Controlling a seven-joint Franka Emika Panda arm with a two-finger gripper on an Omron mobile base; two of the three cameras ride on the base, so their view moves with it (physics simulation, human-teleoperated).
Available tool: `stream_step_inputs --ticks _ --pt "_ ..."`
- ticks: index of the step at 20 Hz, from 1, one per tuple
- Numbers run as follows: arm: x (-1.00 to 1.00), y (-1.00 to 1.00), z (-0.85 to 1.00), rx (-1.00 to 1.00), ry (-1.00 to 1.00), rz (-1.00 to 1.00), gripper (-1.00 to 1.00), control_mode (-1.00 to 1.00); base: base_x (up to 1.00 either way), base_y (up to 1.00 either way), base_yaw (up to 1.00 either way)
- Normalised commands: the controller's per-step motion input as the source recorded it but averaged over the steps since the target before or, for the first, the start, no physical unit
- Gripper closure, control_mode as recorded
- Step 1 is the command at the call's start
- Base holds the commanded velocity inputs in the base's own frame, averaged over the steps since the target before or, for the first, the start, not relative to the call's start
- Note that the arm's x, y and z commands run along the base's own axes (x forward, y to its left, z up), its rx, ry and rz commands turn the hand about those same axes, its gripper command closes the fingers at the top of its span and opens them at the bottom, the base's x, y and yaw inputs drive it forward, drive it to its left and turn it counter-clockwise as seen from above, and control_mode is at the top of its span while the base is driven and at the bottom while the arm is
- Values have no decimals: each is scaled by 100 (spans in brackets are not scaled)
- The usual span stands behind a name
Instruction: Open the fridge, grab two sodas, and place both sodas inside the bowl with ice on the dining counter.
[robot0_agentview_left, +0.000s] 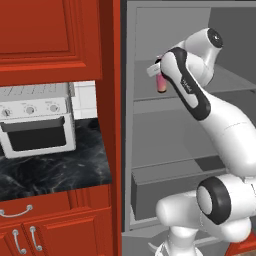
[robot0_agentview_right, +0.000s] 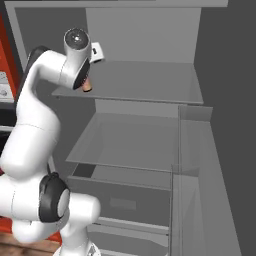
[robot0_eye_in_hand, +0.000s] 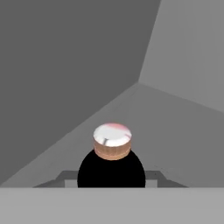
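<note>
The fridge (robot0_agentview_left: 150, 130) is standing open, its smooth matte grey shelves showing as flat slabs with a boxy drawer at the bottom. The white arm is reaching in to the upper shelf, and its fingers (robot0_agentview_left: 161, 80) are clenching 1 soda (robot0_agentview_left: 162, 84), a slim bottle with a pink-to-orange body, which is hanging just over the front edge of that shelf.

In the hand view the soda (robot0_eye_in_hand: 112, 146) is pointing towards the camera: a glossy pale disc tinged pink close in, then a tan ring and a rounded black mass beneath, against the grey fridge walls meeting in a corner.

The right base view is showing only the orange lower tip of the soda (robot0_agentview_right: 87, 87) under the wrist, plus a translucent door bin at right. The left base view is adding red panelled cabinets, a white toaster oven (robot0_agentview_left: 37, 120) and the black marble-veined bench (robot0_agentview_left: 55, 170) under it.
</note>
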Motion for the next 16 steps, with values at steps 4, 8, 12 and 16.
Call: stream_step_inputs --ticks 4,8,12,16 --pt "-74 -51 18 0 -6 6 100 -100 0 0 0" --pt "-96 -28 4 0 -1 1 100 -100 0 0 0" --pt "-100 -2 -3 0 0 0 100 -100 0 0 0" --pt "-100 6 -10 0 0 0 100 -100 0 0 0"
